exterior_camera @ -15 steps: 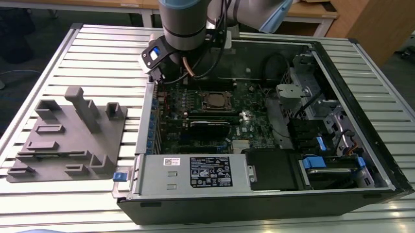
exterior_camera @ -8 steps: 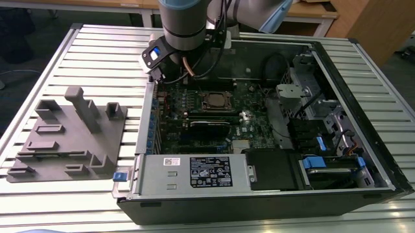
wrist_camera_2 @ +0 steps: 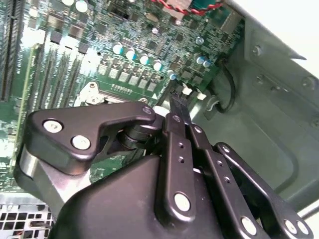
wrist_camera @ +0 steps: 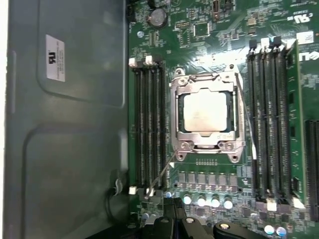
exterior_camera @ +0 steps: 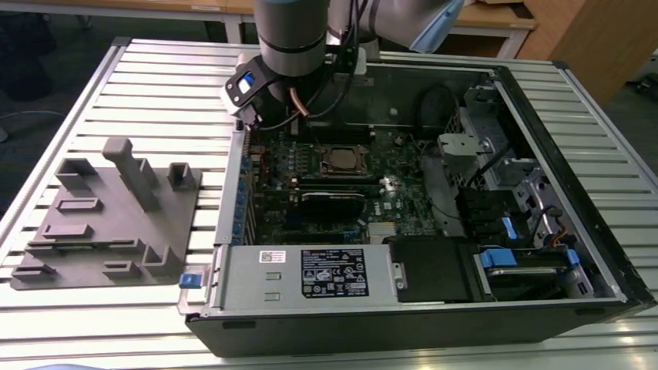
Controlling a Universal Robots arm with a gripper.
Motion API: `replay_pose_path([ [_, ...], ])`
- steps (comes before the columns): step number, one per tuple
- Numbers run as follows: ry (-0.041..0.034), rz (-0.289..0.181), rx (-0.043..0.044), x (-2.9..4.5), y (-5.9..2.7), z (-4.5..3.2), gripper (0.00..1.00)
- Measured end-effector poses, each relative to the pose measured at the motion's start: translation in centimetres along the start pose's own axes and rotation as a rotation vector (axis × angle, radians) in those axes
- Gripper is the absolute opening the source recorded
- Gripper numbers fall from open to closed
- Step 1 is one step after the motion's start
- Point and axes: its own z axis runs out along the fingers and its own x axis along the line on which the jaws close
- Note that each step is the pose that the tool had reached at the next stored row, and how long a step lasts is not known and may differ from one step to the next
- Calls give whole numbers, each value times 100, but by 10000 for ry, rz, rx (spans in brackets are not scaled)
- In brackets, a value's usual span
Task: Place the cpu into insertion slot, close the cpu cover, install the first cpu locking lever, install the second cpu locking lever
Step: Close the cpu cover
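Observation:
The cpu [wrist_camera: 206, 111] lies flat in the insertion slot, its dull silver top showing through the cut-out of the cpu cover [wrist_camera: 204, 81]. The cover is down around it. One thin wire locking lever [wrist_camera: 245, 117] runs along one side of the socket. The other lever [wrist_camera: 162, 174] slants away from the socket corner, and its free end is close to my gripper [wrist_camera: 174, 209]. In the second wrist view the gripper [wrist_camera_2: 177, 103] has its fingers pressed together with nothing seen between them, low over the green board. In the exterior view the cpu [exterior_camera: 343, 161] sits mid-board, with the arm [exterior_camera: 293, 46] above the case's far left corner.
Long black memory slots [wrist_camera: 149, 124] flank the socket on both sides. The grey case wall [wrist_camera: 65, 124] is beside the gripper. A black card [exterior_camera: 331, 204], a power supply [exterior_camera: 308, 271] and drive bays [exterior_camera: 514, 231] are inside the case. A grey fixture plate [exterior_camera: 108, 216] lies at the exterior view's left.

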Motion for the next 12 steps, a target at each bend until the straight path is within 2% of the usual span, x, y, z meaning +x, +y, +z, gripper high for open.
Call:
replay_pose_path([
  [12, -6, -3, 0, 115, -5, 35, 11],
])
